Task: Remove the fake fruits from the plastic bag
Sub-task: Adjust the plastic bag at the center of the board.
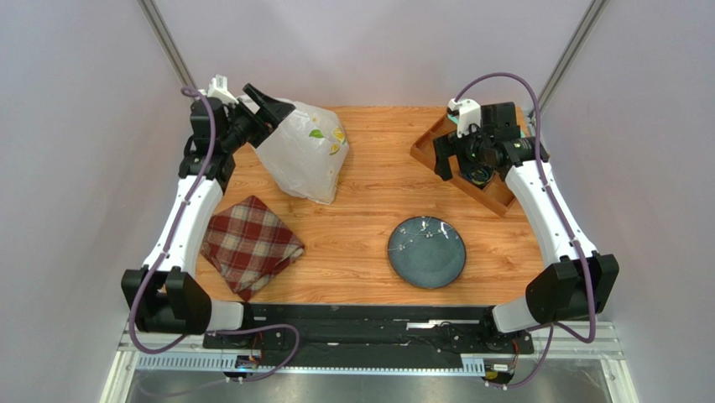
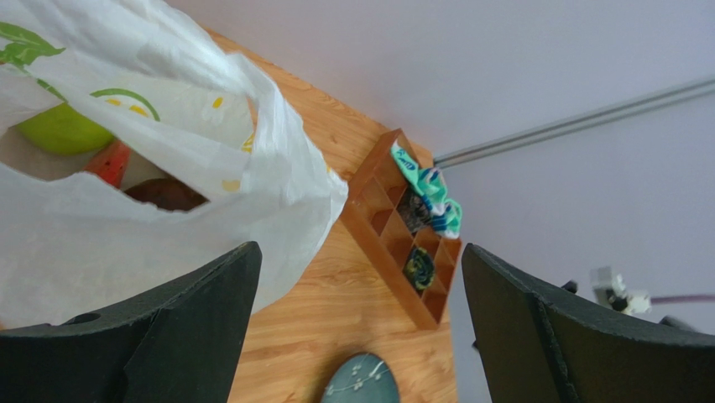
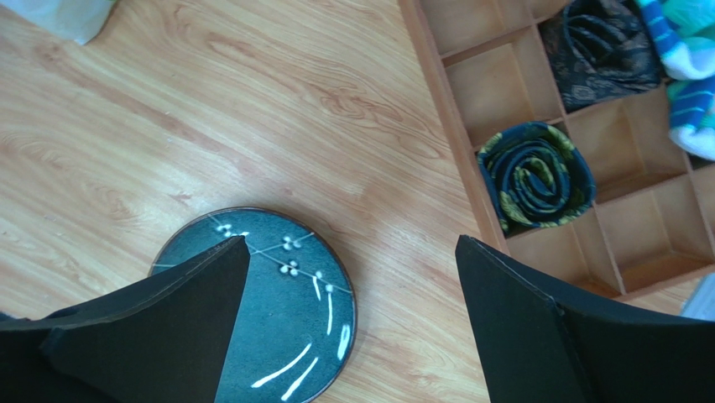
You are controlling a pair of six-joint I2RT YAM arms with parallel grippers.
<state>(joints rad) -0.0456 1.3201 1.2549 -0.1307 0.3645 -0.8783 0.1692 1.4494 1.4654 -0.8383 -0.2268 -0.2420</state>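
Note:
The white plastic bag (image 1: 302, 155) stands at the back left of the table with its mouth facing my left gripper (image 1: 279, 115). That gripper is open and empty, right at the bag's upper left edge. In the left wrist view (image 2: 361, 285) the bag (image 2: 151, 92) fills the left side. Inside it show a green pear (image 2: 60, 130), a red watermelon slice (image 2: 109, 164) and a dark brown fruit (image 2: 168, 195). My right gripper (image 1: 445, 159) is open and empty, above the table by the wooden organiser, and also shows in the right wrist view (image 3: 352, 285).
A blue plate (image 1: 426, 251) lies at front centre. A red plaid cloth (image 1: 250, 243) lies at front left. A wooden organiser (image 1: 467, 175) at back right holds rolled socks (image 3: 537, 176) and teal socks (image 2: 432, 189).

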